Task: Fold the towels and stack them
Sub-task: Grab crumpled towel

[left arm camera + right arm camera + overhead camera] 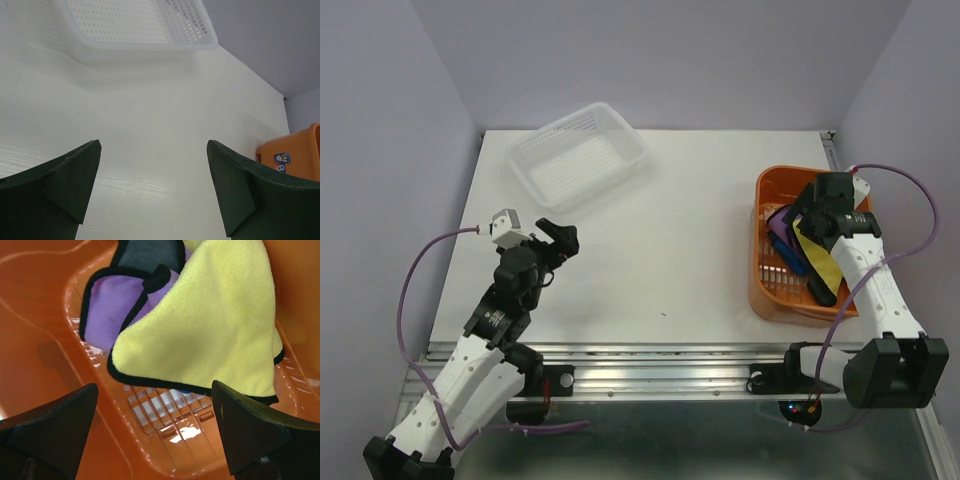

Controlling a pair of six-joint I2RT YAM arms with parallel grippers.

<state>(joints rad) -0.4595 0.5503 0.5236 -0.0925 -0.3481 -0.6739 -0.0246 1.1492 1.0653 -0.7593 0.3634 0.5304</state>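
Table (680,260): white, no towel lies on it. White basket (578,158) sits far left, with nothing visible inside. Orange basket (772,295) sits at the right edge and holds the towels in one loose heap.

Left gripper (152,147) hovers high over bare table on the left side, facing the white basket. Its jaws are wide apart with nothing between them. Right gripper (154,390) hangs inside the orange basket just above the heap. Its jaws are also wide apart, and the wrist view shows no contact.

Yellow towel (210,330) is on top, black-edged, with one corner drooping toward the slotted basket floor. Purple towel (107,305) lies partly under it, black-edged and crumpled. A dark grey cloth (150,255) sits behind both, mostly cut off by the frame.

Step, my read: the very start, the first pick. Nothing is folded or stacked.

The right arm looks set to take the yellow towel. The next move calls for these things:
- Drop a little and close on the yellow corner or edge alone, without pinching the purple with it.
- Keep the fingertips off the floor slots.
- Lift it over the basket wall.
- Lay it flat mid-table, where the left gripper can reach to help fold.
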